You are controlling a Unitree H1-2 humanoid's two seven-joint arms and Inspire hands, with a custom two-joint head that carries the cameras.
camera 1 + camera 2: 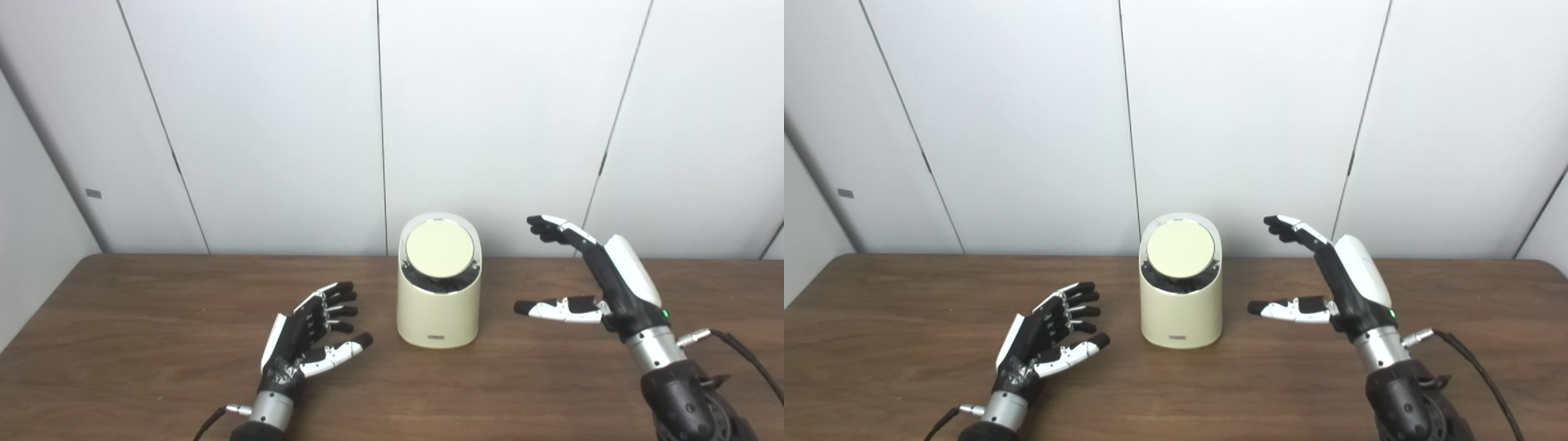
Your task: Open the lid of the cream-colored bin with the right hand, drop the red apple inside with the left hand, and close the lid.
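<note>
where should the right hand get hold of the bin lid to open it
My guess: the lid is a flat round disc tilted toward the camera, recessed in the cream bin, with a dark gap under its lower edge. The open right hand, raised to the bin's right, could come from that side and hook or press the near lower rim. No handle shows.

You're getting bright, even overhead light; soft shadows are pooling on the surface, and fine detail is looking slightly soft.
</note>
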